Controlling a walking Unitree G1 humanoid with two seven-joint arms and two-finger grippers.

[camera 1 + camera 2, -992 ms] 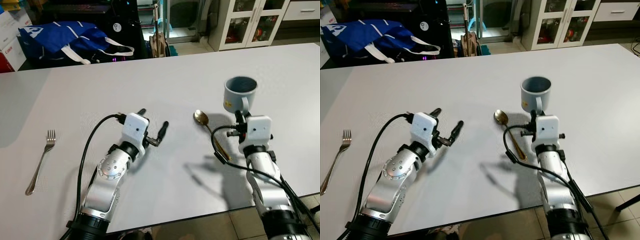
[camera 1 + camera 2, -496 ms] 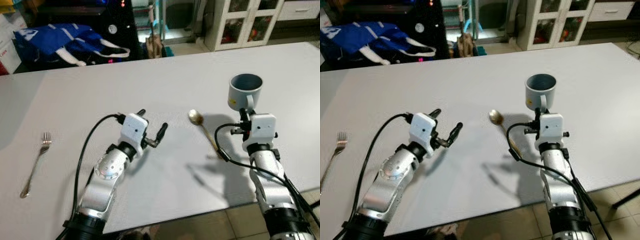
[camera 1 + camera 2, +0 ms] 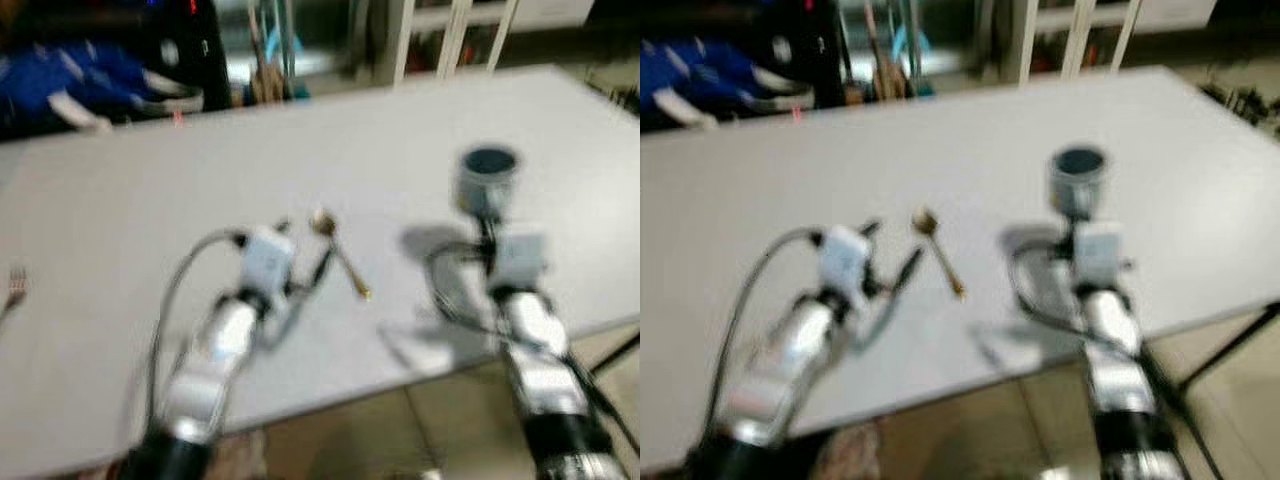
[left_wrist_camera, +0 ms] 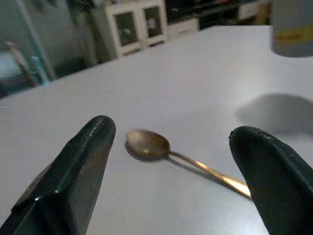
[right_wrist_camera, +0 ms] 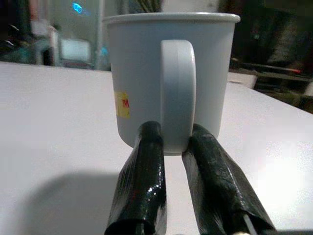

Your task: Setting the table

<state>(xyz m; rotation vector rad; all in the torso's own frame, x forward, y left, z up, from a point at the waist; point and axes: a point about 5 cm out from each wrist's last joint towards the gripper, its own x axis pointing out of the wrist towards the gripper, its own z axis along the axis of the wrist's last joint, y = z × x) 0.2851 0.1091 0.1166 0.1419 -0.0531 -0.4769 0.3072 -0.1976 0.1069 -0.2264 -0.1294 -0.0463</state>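
Head views (blurred, cam prob. moving): white table (image 3: 150,190). Right gripper (image 3: 487,224) sits just behind the mug (image 3: 487,175) on the robot's side, mug carried above the tabletop judging by its shadow toward the robot. Left gripper (image 3: 305,262) w/ fingers spread; gold spoon (image 3: 338,257) lies just ahead of its tips, bowl away from the robot, handle running toward the right arm. Fork (image 3: 14,287) far off to the left gripper's outer side, at the frame edge.

Left wrist view: both fingers (image 4: 73,166) wide apart, nothing between them but table. Spoon (image 4: 161,152) lies flat just beyond the tips, roughly centred in the gap, crosswise. Mug base (image 4: 292,29) beyond the far finger.

Right wrist view: fingers (image 5: 142,181) pinched together on the lower end of the mug handle (image 5: 177,93); mug upright, clear of the table.

Risks, my read: grip is narrow & low on the handle, so the mug could pivot or slip if the arm swings or the body sways. Setting down w/ a tilt may tip it. Spoon is thin & flat; left fingers may skid it away instead of catching it.
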